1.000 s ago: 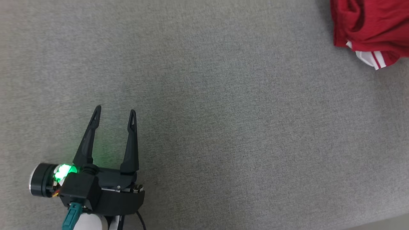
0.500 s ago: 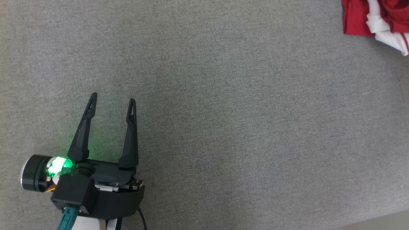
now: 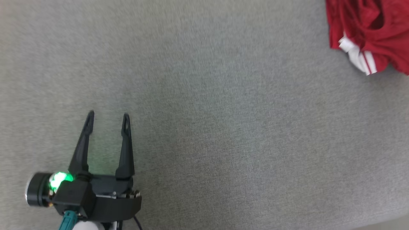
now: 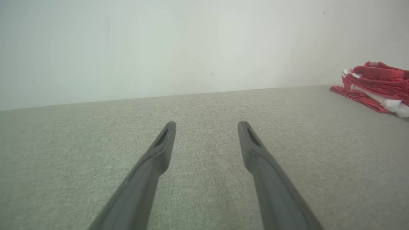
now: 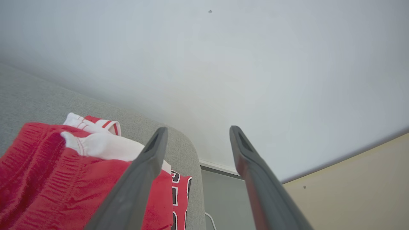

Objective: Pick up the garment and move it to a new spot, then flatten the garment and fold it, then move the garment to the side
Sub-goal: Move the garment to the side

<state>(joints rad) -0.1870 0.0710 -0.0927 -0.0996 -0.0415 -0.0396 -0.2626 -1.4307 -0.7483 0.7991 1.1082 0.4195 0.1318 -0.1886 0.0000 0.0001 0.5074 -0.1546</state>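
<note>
The red and white garment [image 3: 367,32] lies bunched at the far right edge of the grey padded surface [image 3: 223,127], by its rounded corner. The right gripper [image 5: 198,128] hangs just above it, fingers spread with nothing between them, lifting away after letting it go. The left gripper [image 3: 108,114], fingers likewise apart and empty, hovers low over bare fabric, well apart from the garment.
</note>
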